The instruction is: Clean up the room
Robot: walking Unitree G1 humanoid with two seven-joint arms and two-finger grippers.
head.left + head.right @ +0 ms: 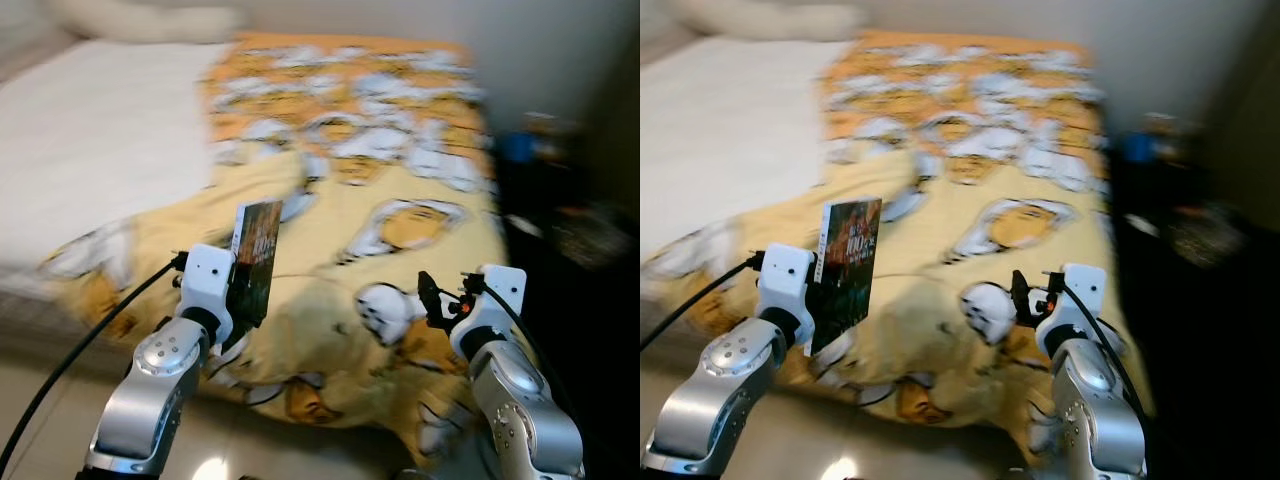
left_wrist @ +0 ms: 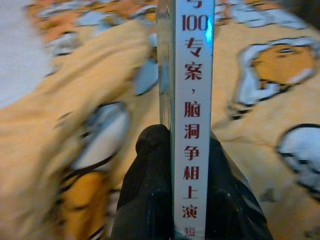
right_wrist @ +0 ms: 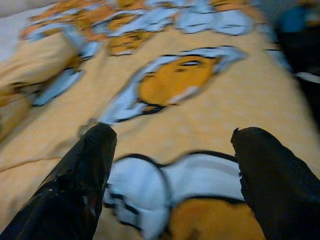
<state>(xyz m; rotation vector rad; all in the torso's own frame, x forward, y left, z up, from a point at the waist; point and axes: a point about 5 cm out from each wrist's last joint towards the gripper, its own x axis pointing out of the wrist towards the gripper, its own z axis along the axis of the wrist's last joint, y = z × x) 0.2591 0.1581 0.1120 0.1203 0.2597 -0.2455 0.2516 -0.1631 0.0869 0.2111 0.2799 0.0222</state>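
Dark-covered paperback book (image 1: pixel 845 270) with a white spine stands upright, clamped in my left gripper (image 2: pixel 172 187) above the near edge of the bed. My right gripper (image 3: pixel 170 175) hangs empty, fingers spread. I'm carrying; next I need somewhere to shelve it. Yellow cartoon-print quilt (image 1: pixel 400 190) lies rumpled beyond, dark cluttered furniture (image 1: pixel 560 200) off the bed's right edge.

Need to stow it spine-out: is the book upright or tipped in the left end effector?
Upright: the book stands on end, clamped in the left end effector.
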